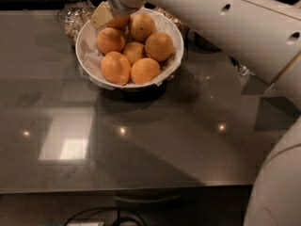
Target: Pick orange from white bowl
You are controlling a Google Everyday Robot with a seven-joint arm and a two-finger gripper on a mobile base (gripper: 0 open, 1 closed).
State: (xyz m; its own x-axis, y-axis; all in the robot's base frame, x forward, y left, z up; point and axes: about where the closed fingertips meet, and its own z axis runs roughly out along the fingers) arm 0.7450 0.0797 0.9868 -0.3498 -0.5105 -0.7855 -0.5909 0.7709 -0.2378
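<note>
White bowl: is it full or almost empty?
Full: oranges crowd the white bowl up to its rim. The claw sits at its far edge, over a rear orange.

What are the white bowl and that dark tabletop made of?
The white bowl is smooth and opaque, probably glazed ceramic or plastic; its crinkled liner looks like paper. The tabletop is dark grey, mirror-glossy with light reflections, so polished stone or glass. The robot's hand, at the bowl's far-left rim by an orange, shows a matte cream part, perhaps plastic or rubber.
</note>
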